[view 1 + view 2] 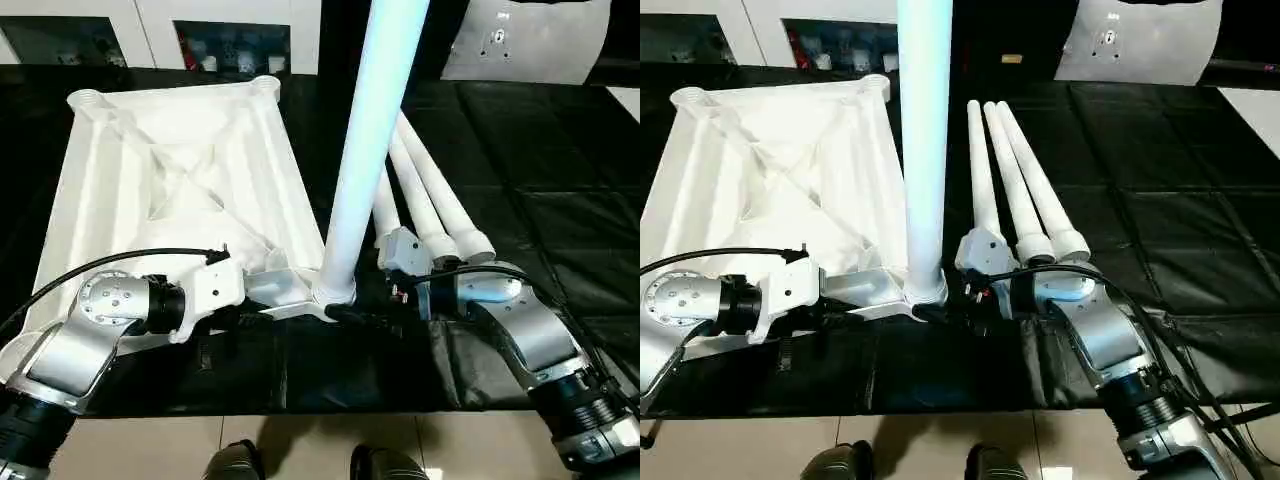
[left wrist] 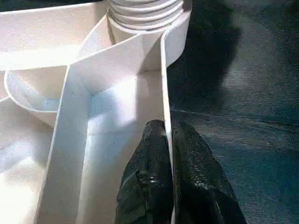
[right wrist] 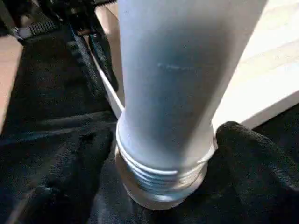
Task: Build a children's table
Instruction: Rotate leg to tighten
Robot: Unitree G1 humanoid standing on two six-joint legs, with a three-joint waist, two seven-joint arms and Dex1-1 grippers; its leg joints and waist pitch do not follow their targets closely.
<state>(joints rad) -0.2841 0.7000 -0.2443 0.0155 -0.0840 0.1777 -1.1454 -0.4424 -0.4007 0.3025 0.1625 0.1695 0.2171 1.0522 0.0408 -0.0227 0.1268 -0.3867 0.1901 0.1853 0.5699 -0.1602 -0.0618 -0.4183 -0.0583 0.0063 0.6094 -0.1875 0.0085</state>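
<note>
While the black-covered counter (image 1: 560, 200) spreads wide beyond it, the white plastic tabletop (image 1: 150, 170) lies ribbed underside up, its near corner socket (image 3: 159, 186) holding one smooth tapered leg (image 1: 365, 140) upright on ridged threads. Three spare legs (image 1: 1025, 200) lie side by side just right of that socket. Left fingers (image 2: 154, 186) clench the tabletop's thin edge wall; right fingers (image 3: 252, 154) stand released either side of the upright leg's base.

The tabletop (image 1: 170, 180) is lying underside up on the left of the desk (image 1: 560, 220). One leg (image 1: 365, 150) is standing upright in its near right corner socket (image 1: 335, 295). Three legs (image 1: 1025, 195) are lying side by side just to its right.
</note>
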